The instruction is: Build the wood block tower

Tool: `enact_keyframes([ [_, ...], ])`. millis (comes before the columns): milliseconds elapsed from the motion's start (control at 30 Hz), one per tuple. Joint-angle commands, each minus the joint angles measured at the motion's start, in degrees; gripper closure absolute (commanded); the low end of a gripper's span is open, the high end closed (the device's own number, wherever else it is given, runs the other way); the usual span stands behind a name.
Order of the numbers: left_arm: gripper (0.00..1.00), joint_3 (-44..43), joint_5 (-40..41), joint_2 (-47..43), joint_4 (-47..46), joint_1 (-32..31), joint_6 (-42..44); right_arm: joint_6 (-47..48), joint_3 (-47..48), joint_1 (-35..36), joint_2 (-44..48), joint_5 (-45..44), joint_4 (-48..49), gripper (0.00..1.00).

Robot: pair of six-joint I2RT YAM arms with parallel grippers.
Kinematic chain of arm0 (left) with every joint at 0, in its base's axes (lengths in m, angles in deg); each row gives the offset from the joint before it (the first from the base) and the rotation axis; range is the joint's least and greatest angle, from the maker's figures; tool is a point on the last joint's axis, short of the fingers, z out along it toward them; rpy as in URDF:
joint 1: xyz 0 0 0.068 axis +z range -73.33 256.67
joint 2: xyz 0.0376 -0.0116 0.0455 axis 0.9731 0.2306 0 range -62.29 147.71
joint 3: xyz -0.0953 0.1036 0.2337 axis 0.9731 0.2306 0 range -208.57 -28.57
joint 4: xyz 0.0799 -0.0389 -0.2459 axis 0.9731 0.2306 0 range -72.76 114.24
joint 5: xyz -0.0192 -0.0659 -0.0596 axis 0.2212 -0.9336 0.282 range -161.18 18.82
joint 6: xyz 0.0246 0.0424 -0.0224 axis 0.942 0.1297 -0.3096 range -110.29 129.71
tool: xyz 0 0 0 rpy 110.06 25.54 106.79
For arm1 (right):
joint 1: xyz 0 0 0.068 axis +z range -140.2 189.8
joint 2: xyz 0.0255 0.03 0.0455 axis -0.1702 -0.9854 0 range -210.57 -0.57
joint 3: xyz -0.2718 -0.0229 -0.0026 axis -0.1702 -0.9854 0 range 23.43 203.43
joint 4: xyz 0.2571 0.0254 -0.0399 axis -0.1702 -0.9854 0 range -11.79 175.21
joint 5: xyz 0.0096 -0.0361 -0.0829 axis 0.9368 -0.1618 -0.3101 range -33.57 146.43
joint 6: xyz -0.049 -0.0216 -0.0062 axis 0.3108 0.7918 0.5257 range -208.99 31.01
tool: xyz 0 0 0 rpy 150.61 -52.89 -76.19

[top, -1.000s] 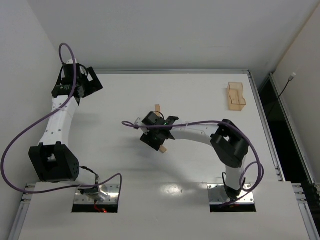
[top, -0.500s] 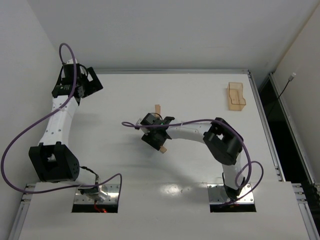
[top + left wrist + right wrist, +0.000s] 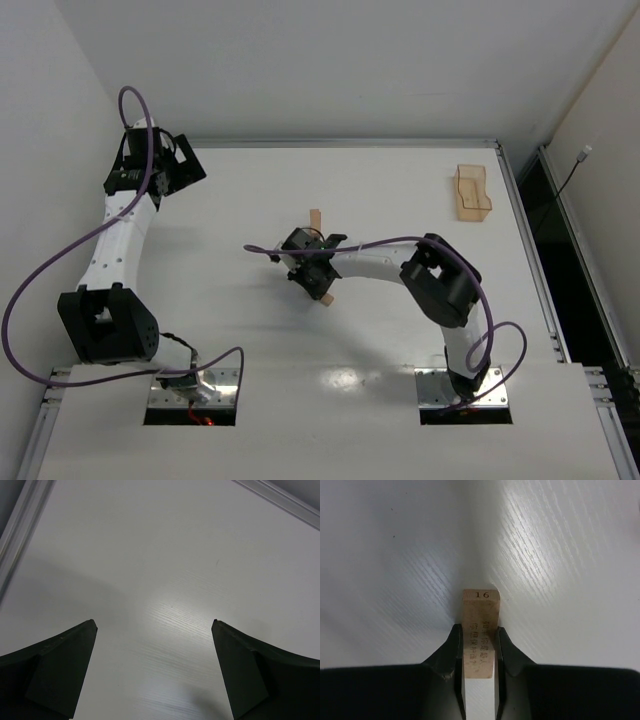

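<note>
Worktop (image 3: 400, 190): white, lay beneath your arms.
Right end effector (image 3: 479, 631): pinched a wood block (image 3: 480, 612) numbered 16.
Left end effector (image 3: 153, 624): you held it spread wide, empty.

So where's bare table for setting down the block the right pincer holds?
Bare table lies between the left arm and the right pincer, and in the far stretch between the other block and the tray. Crowded only at centre, around that pincer's held block.
</note>
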Motion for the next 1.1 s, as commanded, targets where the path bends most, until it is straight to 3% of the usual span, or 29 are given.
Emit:
enact_keyframes([
  [0, 0.01, -0.6, -0.1, 0.0, -0.9, -0.1, 0.1, -0.4, 1.3, -0.2, -0.3, 0.0, 0.1, 1.00],
  [233, 0.01, 0.5, 2.9, -1.1, -1.4, -0.1, -1.7, -2.7, 4.5, 1.7, 12.3, 4.5, -1.8, 1.00],
  [433, 0.01, 1.5, 4.0, -1.6, -1.4, -0.1, -3.7, -12.6, 15.0, 2.3, 19.1, 1.9, -2.4, 1.00],
  [500, 0.01, 1.5, 4.6, -2.2, -2.0, -0.1, -4.3, -15.8, 20.4, 1.5, 17.2, -1.4, -5.3, 1.00],
  [633, 0.01, 0.9, 6.0, -0.9, -1.4, -0.1, -5.7, -23.0, 42.7, -3.0, 4.3, -7.0, -18.5, 1.00],
  [833, 0.01, -0.2, 7.9, -0.8, -1.4, -0.1, -6.2, -31.0, 46.7, -7.1, -4.3, -19.2, -18.6, 1.00],
  [1067, 0.01, -0.2, 7.9, 0.2, -1.4, -0.1, -5.7, -29.7, 52.1, -10.9, -10.8, -20.5, -17.7, 1.00],
])
